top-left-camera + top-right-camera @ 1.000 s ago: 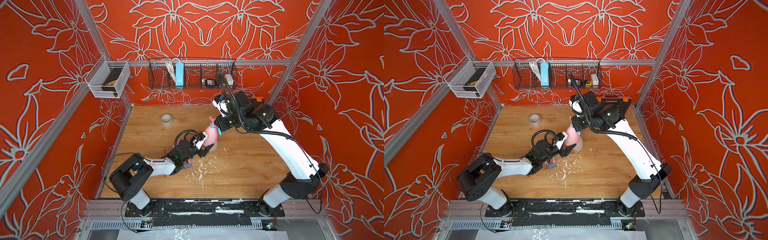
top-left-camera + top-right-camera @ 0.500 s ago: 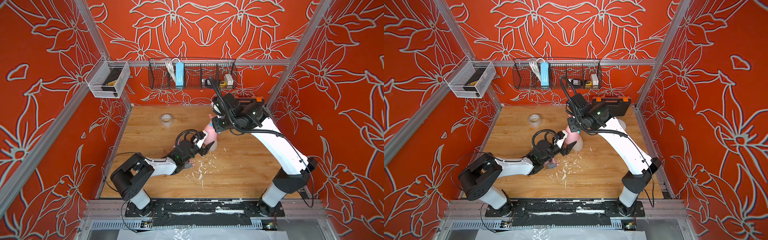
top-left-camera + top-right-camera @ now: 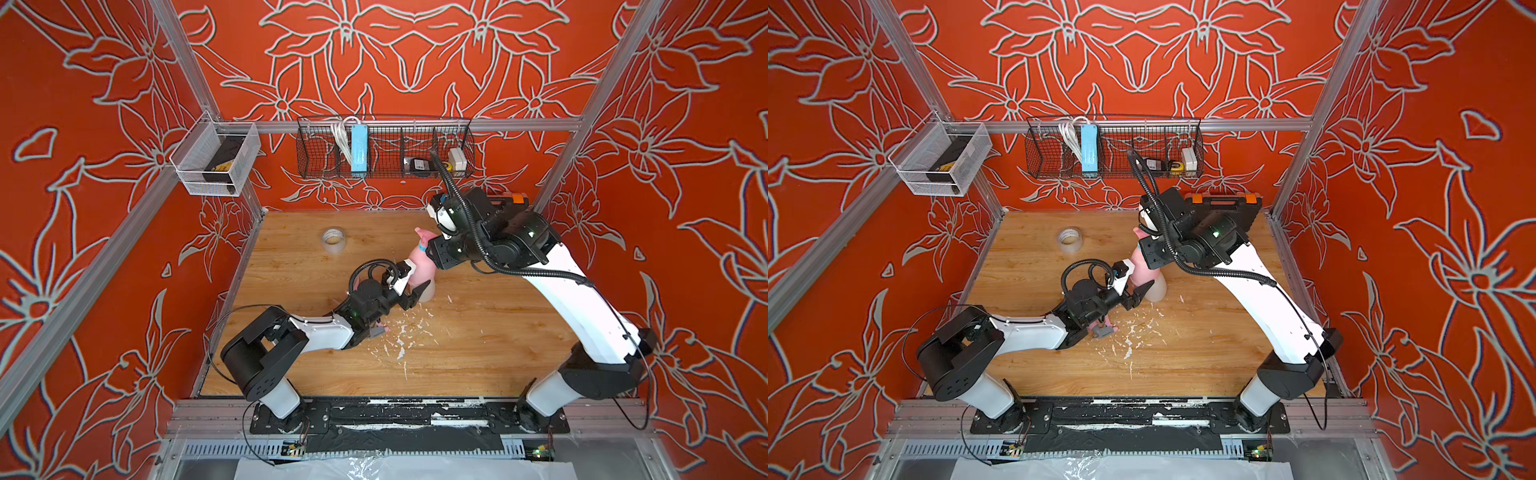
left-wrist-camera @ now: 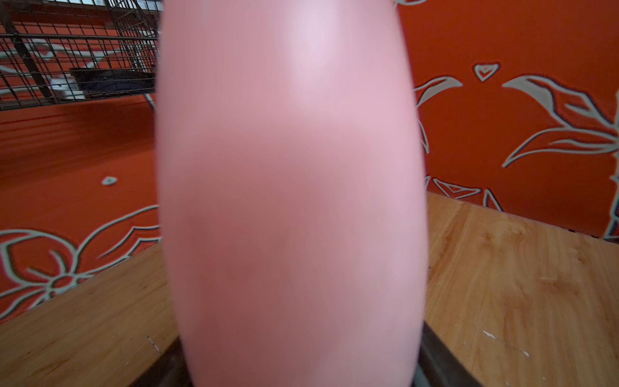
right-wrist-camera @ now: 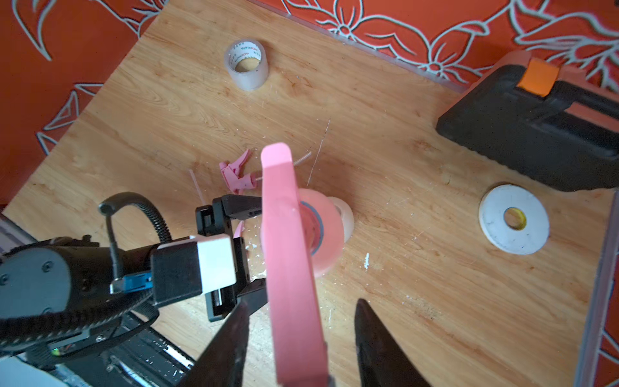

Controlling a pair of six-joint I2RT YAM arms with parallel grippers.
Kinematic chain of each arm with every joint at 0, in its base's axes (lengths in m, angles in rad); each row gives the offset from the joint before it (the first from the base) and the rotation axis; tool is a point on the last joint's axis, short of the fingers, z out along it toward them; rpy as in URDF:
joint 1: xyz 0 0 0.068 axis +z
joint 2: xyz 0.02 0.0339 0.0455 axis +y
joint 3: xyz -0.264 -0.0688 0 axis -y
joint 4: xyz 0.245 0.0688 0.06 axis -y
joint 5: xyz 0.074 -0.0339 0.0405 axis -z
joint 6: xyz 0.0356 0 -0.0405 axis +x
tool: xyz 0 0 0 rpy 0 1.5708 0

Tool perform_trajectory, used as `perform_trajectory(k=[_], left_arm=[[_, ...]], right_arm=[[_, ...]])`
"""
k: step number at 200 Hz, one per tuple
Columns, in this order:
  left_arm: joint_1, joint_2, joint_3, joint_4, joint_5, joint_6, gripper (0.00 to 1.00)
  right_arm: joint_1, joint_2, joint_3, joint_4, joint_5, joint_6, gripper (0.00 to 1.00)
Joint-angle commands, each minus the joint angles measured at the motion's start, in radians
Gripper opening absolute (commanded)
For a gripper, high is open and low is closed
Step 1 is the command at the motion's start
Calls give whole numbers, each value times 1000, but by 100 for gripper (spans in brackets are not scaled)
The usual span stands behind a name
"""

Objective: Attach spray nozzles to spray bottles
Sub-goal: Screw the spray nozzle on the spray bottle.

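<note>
Item: pink bottle (image 3: 422, 270), pinched by my left tool (image 3: 411, 282); right tool (image 5: 301, 306) spread beside nozzle (image 5: 288, 234). Risk: loosely seated nozzle may tip off.

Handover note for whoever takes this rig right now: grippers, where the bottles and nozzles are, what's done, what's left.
Left gripper: shut on the upright opaque pink plastic bottle.
Right gripper: fingers open around the pink-and-blue trigger nozzle seated on that bottle.
Cream-white plastic bottle stands beside it, no nozzle; all-pink trigger nozzle and pink-and-grey trigger nozzle lie loose on the table.
Done: one nozzle on, tightness unclear. Left: two nozzles; no orange bottle in view.
</note>
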Motion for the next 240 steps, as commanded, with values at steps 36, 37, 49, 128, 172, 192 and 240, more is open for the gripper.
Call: perform_trajectory(k=[36,37,49,128,172,192,240], left_arm=[[7,-6,27,17,34,-4,30],[7,-7,28,17,34,-4,30],[7,-7,26,18,40,-5,30],[7,-17,18,17,71,-2,29],[40,-23,20,-23,201,12,29],[66,-37,27,-60,304,7,29],[90,-73,58,-138,455,-6,29]], right_arm=[[7,-57,-97,90,-156,-33,47],[7,-56,-97,90,-160,-33,47],[10,-56,-104,106,-185,-22,44],[49,-17,-76,114,-180,2,36],[25,-138,-129,101,-177,-101,42],[-44,-208,-192,161,-294,-158,44],[-204,-263,-307,303,-564,-209,30]])
